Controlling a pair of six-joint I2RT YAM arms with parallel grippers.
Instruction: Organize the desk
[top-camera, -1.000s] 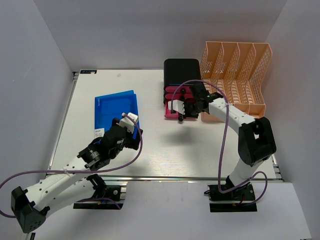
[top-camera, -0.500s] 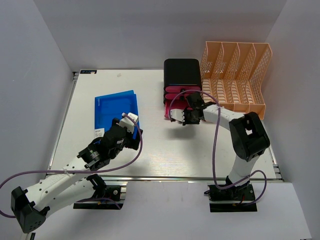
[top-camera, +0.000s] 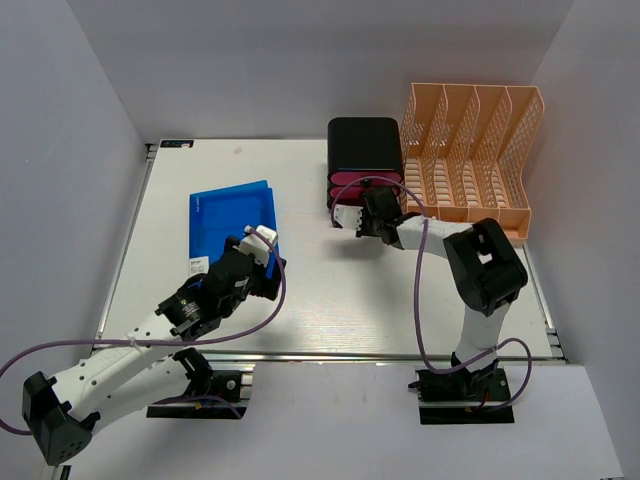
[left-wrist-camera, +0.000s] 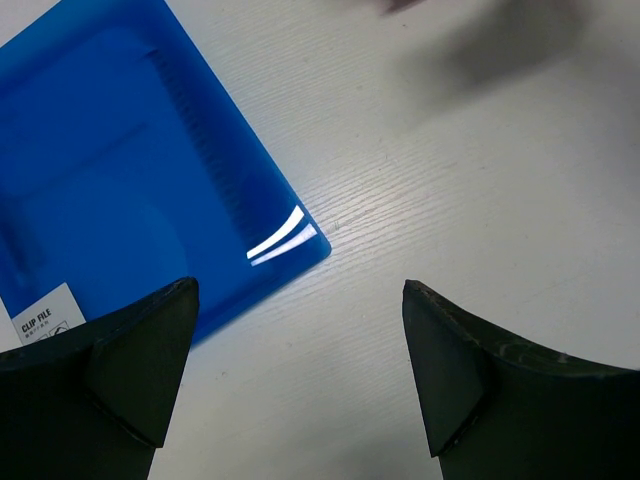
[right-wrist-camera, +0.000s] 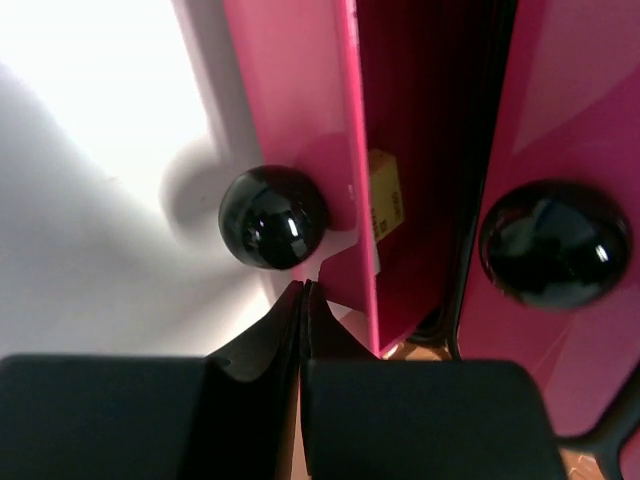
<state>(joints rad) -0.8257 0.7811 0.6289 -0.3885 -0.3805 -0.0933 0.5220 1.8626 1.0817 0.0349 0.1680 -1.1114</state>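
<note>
The white desk (top-camera: 330, 290) holds a blue clip file folder (top-camera: 232, 218) at the left. My left gripper (top-camera: 262, 246) hovers at the folder's near right corner, open and empty. In the left wrist view the folder (left-wrist-camera: 130, 180) lies left of the gap between the fingers (left-wrist-camera: 140, 360) of the gripper (left-wrist-camera: 300, 290). My right gripper (top-camera: 358, 215) is at the pink drawer fronts (top-camera: 350, 187) of a black drawer unit (top-camera: 365, 147). In the right wrist view the gripper (right-wrist-camera: 305, 290) is shut, its tips just below a black round knob (right-wrist-camera: 272, 217) on a pink drawer front (right-wrist-camera: 300, 100).
A peach lattice file rack (top-camera: 470, 150) stands at the back right, beside the drawer unit. A second black knob (right-wrist-camera: 555, 243) sits on the neighbouring pink drawer front. A metal rail (top-camera: 330, 356) runs along the desk's near edge. Grey walls close in both sides.
My right gripper has moved back toward the drawer unit and its arm has swung left. The pink drawer front sticks out less than before. The left arm has not moved.
</note>
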